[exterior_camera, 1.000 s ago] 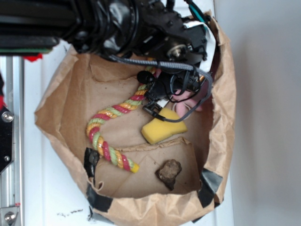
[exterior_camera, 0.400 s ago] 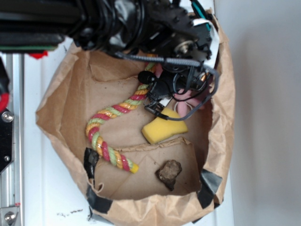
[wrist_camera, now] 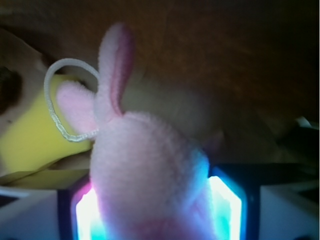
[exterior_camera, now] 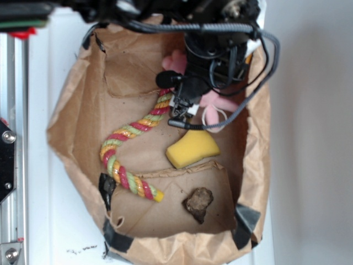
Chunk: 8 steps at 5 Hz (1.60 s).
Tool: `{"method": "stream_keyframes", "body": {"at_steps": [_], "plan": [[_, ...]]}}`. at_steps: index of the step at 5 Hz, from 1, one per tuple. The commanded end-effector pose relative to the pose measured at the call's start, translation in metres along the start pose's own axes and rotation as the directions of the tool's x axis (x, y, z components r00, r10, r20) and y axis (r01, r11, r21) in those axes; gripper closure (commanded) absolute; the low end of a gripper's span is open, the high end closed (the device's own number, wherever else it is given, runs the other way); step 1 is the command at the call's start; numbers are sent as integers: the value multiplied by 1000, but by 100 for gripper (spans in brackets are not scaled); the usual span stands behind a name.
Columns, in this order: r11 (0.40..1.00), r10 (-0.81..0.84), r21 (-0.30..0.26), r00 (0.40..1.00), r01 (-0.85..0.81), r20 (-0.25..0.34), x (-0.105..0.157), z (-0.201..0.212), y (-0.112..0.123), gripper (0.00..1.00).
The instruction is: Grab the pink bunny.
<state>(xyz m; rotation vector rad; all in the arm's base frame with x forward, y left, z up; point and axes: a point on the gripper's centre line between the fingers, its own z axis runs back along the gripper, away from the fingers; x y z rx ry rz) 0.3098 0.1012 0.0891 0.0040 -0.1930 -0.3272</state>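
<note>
While the gripper (exterior_camera: pixel 190 107) hangs over the top part of the brown paper bag (exterior_camera: pixel 71 138), its fingers squeeze the pink bunny (wrist_camera: pixel 145 170) from both sides. From the wrist view, the bunny fills the space between the glowing pads, with one ear pointing up and a thin white loop (wrist_camera: pixel 60 100) beside it. Inside the bag also lie a yellow sponge (exterior_camera: pixel 192 149), a pink-yellow-green twisted rope (exterior_camera: pixel 129 154) and a small brown lump (exterior_camera: pixel 198 202).
</note>
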Motion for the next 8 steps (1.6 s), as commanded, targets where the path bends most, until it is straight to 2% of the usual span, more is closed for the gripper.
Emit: {"method": "stream_keyframes", "body": {"at_steps": [1, 3, 4, 5, 7, 8], "plan": [[985, 9, 173, 1000, -12, 18, 7, 64, -31, 100], [987, 45, 158, 998, -37, -44, 6, 91, -64, 100], [985, 116, 134, 992, -108, -48, 6, 104, -74, 100], [984, 156, 89, 988, -154, -8, 11, 119, -84, 100], [964, 266, 25, 964, -266, -1, 21, 124, -73, 100], [961, 271, 47, 963, -271, 3, 21, 120, -74, 100]]}}
